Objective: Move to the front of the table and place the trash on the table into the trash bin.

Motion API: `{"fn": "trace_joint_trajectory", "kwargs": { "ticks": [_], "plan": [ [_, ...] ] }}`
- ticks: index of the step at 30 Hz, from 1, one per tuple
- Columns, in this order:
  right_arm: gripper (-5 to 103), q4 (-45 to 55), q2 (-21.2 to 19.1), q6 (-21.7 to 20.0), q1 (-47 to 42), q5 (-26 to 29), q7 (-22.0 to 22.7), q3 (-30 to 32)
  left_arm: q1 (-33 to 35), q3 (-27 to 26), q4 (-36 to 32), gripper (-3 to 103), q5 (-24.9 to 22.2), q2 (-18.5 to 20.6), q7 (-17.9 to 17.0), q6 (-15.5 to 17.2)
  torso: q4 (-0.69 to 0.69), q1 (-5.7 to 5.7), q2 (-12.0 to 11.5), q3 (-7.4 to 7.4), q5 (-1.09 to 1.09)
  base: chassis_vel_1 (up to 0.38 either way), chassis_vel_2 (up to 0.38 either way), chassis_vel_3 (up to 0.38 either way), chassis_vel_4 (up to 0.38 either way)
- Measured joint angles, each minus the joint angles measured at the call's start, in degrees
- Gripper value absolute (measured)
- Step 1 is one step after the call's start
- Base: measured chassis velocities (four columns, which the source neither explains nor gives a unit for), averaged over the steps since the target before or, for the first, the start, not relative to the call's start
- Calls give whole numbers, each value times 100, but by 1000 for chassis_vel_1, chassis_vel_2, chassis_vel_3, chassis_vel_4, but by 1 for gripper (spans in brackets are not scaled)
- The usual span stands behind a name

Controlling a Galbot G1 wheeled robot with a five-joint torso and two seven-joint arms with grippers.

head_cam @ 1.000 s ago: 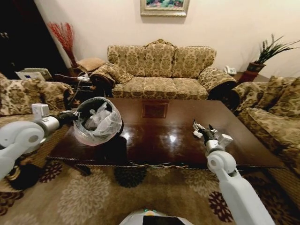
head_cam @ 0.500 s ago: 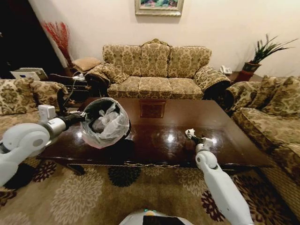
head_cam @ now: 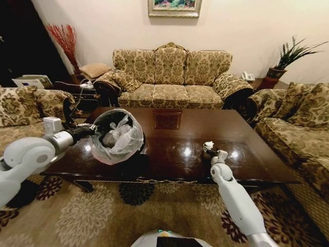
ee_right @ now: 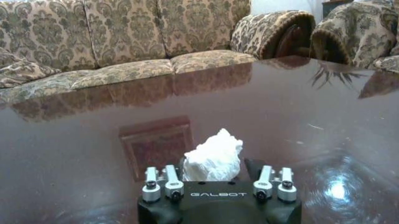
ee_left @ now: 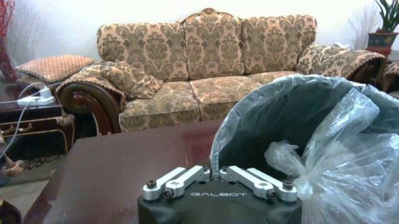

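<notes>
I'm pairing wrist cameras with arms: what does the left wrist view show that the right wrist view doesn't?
Left wrist view: the left gripper clamped on the rim of the round black trash bin with translucent liner.

Right wrist view: the right gripper closing on a crumpled white paper ball.

Both: the dark glossy wooden table and the patterned sofa.

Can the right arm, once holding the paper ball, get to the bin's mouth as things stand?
Probably yes: the right end effector is closing on the white crumpled paper ball, and only bare tabletop separates it from the black, plastic-lined round bin in the left end effector.
</notes>
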Motion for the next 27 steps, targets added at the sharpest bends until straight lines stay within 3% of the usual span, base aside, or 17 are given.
{"fn": "trace_joint_trajectory", "kwargs": {
  "ticks": [2, 6, 8, 14, 16, 18, 27],
  "plan": [
    [63, -8, -3, -4, 17, 5, -12, -4, 0, 3, -3, 2, -1, 0, 4, -2, 0, 0, 0, 0, 0, 0, 0, 0, 0],
    [40, -100, -16, -23, 89, 16, -51, -27, -3, 25, -13, 2, 0, -3, 8, -7, -1, 0, 0, 0, 0, 0, 0, 0, 0],
    [40, -112, -18, -24, 98, 18, -57, -30, -4, 26, -16, 2, 0, -3, 8, -8, 0, 0, 0, 0, 1, 0, 0, 0, 0],
    [13, -76, -34, -49, 106, 73, -89, -32, -12, 29, -36, 2, -1, 17, 18, -15, -1, 0, 0, 0, 1, 0, 0, 0, 0],
    [13, -58, -34, -56, 101, 87, -89, -31, -13, 29, -38, 2, -2, 19, 19, -16, -1, 0, 0, 0, 1, 0, 0, 0, 0],
    [3, 25, -43, -87, 77, 143, -86, -22, -15, 29, -49, 2, -9, 27, 21, -18, 0, 0, 0, 0, 1, 0, 0, 0, 0],
    [1, 531, -110, -134, -51, 431, -24, 56, -15, 12, -75, 2, -25, 16, 32, -22, -1, 0, 0, 0, 1, 0, 0, 0, 0]
  ]
}}
